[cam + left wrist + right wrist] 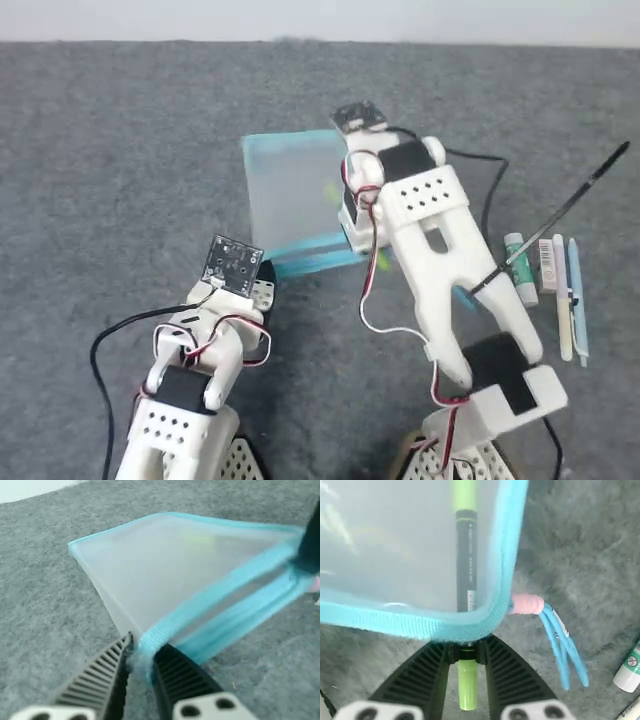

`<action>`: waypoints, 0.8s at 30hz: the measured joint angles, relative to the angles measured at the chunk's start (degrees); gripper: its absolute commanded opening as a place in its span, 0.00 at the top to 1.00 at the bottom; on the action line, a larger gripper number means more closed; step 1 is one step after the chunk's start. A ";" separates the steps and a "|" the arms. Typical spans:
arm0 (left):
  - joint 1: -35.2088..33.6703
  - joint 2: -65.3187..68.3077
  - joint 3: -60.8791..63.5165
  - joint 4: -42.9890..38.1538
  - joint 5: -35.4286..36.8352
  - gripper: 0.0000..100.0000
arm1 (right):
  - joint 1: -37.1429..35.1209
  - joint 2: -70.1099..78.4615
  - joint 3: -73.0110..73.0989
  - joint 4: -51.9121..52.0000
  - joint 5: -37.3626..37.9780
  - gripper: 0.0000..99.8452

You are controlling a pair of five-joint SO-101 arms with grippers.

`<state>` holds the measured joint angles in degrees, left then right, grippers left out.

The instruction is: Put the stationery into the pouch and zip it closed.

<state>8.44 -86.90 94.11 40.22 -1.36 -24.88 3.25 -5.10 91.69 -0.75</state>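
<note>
The left tool (pixel 140 652) is clenched on the near corner of the pouch (pixel 165 565), pinching its teal zip edge. The right tool (pixel 466 652) grasps a green pen (pixel 466 575). The pen's far length passes the zip edge and shows dimly through the frosted wall. The pink zipper pull (pixel 527 604) lies just beside the other near corner. To the right, apart from the pouch, lie a glue stick (pixel 520 268), a cream pen (pixel 563 300) and a blue pen (pixel 578 300). Beyond the pouch the grey tabletop (pixel 120 120) lies open. In the high view the right arm hides the pouch's right edge.
</note>
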 measured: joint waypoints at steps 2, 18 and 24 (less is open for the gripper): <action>0.00 0.00 0.00 0.00 0.00 0.99 | -0.53 0.00 -2.11 1.23 -0.26 0.83; -0.18 0.00 0.00 -0.97 0.09 0.99 | -4.92 0.00 -3.69 3.96 4.66 0.80; -0.18 0.00 0.00 -0.97 -0.26 0.99 | -8.44 -7.82 -3.87 4.13 9.14 0.87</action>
<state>8.26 -86.90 94.11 39.25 -1.63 -33.32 -4.57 -8.97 95.82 8.40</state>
